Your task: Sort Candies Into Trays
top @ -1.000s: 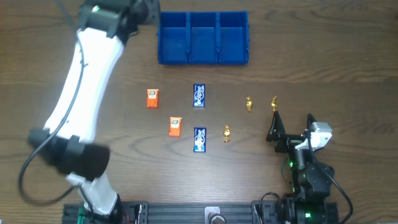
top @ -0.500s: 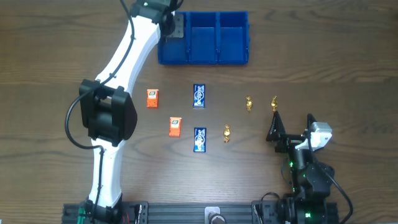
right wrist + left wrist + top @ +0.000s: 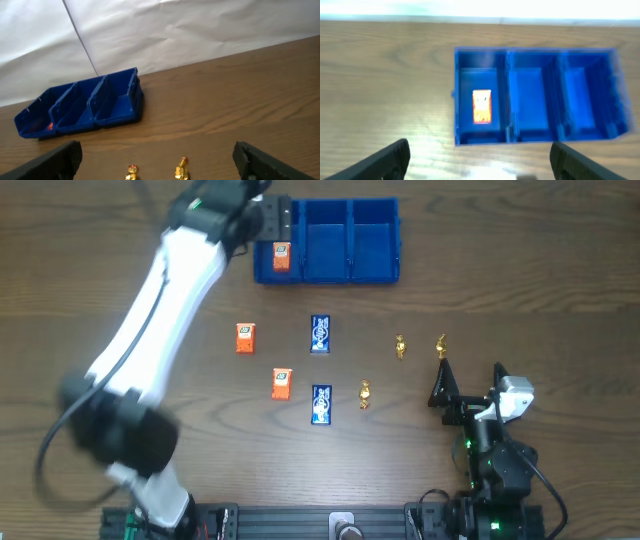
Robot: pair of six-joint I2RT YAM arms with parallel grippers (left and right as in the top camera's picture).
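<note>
A blue three-compartment tray stands at the back of the table. One orange candy lies in its left compartment, also visible as the orange candy below my left gripper. That gripper is open and empty above the tray's left end. On the table lie two orange candies, two blue candies and three gold candies. My right gripper stands open near its base, just in front of two of the gold candies.
The tray's middle and right compartments hold nothing. The brown wooden tabletop is bare right of the tray. A white backdrop rises behind the table's far edge.
The left arm swung over the tray's left compartment. An orange candy now lies in that compartment, which was bare a second ago. The right arm has not moved.
</note>
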